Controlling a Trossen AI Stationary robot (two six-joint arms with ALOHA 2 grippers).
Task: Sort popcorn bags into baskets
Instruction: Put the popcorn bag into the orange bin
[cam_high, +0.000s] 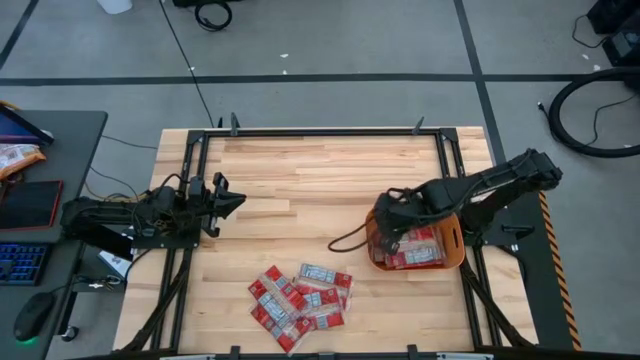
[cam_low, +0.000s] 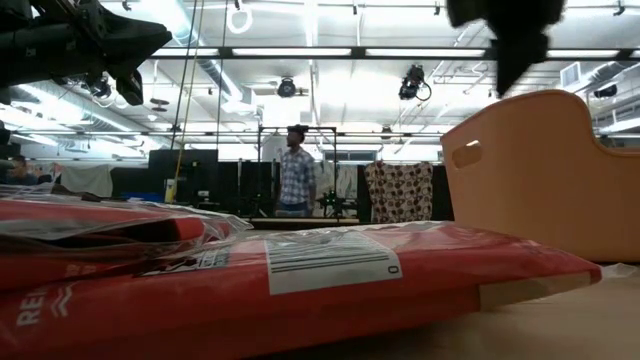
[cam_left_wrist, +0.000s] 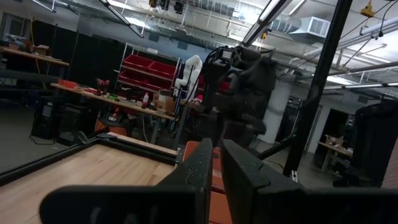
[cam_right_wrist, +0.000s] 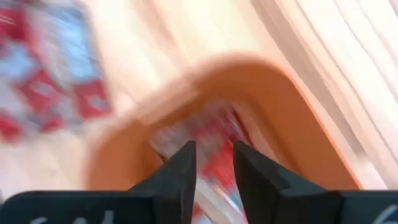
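Observation:
A loose pile of small red popcorn bags (cam_high: 300, 295) lies flat on the wooden table near its near edge; it fills the foreground of the low view (cam_low: 300, 280). The orange tub (cam_high: 455, 245) stands right of it, with several red bags (cam_high: 415, 245) inside. My right gripper (cam_high: 385, 225) hangs open over the tub's left end, nothing between its fingers (cam_right_wrist: 214, 165); the tub's rim (cam_right_wrist: 280, 81) and the bags in it (cam_right_wrist: 217, 134) show past them, blurred. My left gripper (cam_high: 235, 200) waits at the table's left side, above the wood, fingers together (cam_left_wrist: 216, 155).
Bare wood lies between the arms and across the far half of the table. A thin dark cord (cam_high: 345, 240) curves on the table left of the tub. A side desk with a keyboard and mouse (cam_high: 30, 265) stands to the left. A person (cam_low: 295, 170) stands far off in the room.

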